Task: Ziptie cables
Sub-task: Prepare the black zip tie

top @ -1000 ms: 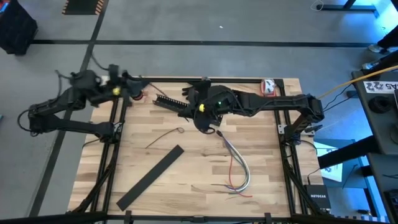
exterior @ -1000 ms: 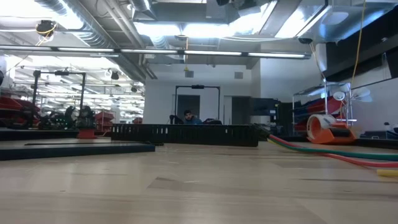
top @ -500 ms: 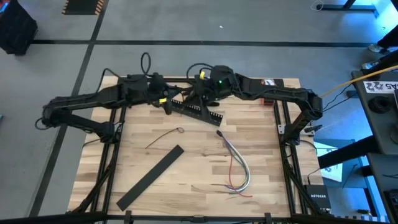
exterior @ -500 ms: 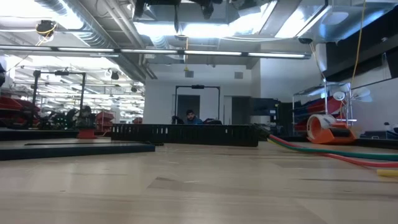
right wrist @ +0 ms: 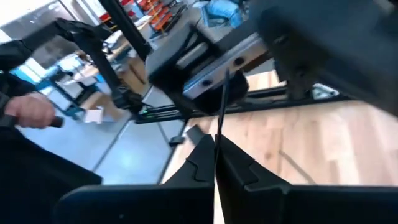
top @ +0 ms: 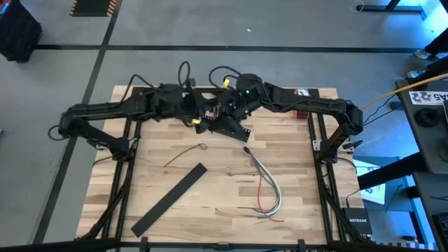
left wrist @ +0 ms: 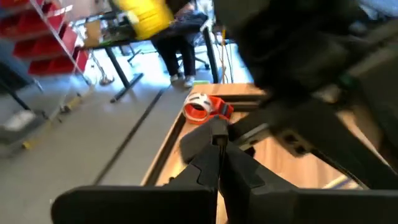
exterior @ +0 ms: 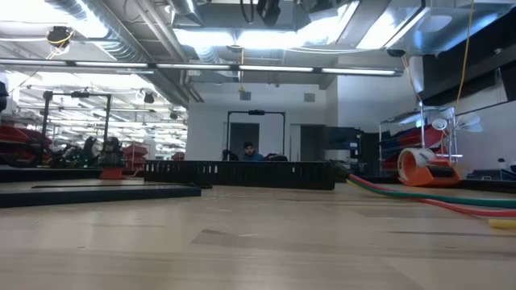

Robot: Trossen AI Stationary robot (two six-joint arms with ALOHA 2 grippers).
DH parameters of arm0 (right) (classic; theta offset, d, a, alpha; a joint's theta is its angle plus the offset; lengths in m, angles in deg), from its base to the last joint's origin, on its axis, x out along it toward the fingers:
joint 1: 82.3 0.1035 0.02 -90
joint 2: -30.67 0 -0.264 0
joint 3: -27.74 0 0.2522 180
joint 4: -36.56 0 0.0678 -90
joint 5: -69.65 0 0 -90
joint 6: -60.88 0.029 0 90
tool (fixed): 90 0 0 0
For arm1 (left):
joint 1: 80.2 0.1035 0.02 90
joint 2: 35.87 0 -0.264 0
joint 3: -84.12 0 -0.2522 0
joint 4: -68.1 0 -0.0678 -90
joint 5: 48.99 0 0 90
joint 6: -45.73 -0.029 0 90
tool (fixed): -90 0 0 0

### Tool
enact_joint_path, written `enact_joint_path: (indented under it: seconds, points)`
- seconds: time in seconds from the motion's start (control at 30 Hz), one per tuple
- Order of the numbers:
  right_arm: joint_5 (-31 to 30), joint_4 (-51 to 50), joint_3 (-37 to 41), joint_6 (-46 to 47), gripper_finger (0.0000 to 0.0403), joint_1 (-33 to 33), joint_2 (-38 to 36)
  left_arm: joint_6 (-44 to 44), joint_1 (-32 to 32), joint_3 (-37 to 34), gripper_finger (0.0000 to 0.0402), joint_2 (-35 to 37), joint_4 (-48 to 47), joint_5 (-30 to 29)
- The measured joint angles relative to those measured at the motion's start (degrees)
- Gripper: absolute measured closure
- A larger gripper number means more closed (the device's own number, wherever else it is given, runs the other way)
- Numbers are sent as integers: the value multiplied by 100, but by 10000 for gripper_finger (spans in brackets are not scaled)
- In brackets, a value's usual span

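Cables (top: 268,187): lying loose on the wooden table (top: 231,203) toward its right-centre, a thin bundle of grey, white and red wires curving from a dark end near the middle down to splayed tips near the front; nothing is touching them.
Ziptie (right wrist: 222,104): a thin dark straight strip is showing in the right wrist view, rising from between that gripper's fingertips; whether it is the ziptie cannot be told for certain.
Table edges: the black frame is running along both sides; the front half of the boards is lying open around the wires.
Flat black strip (top: 169,200): lying diagonally at front left, well apart from the cables.
Slotted black bar (top: 227,127): lying near the back edge, under the two grippers.
Thin bent wire (top: 185,153): lying left of centre, apart from the bundle.
Left gripper (top: 198,120): hovering at back centre, jaws clenched together.
Right gripper (top: 231,108): hovering just beside the left one, jaws pressed tight.
Orange tape roll (exterior: 426,167): sitting at the table's far right corner.
Containers: red bins (left wrist: 46,34) are standing on shelving beyond the table; contents cannot be told.
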Motion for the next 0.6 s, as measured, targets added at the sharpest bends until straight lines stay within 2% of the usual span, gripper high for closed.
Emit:
enact_joint_path:
  seconds: [0.17, 0.47, 0.6]
  points:
    - [297, -213, 0, 293, 403, -104, 0, -920, -332, 85, 401, -87, -41, -511]
    - [699, -436, 0, 666, 403, -166, 14, -2452, -586, 85, 401, -100, -6, -630]
    - [751, -436, 0, 850, 403, -166, 28, -2820, -574, 85, 401, -126, 23, -631]
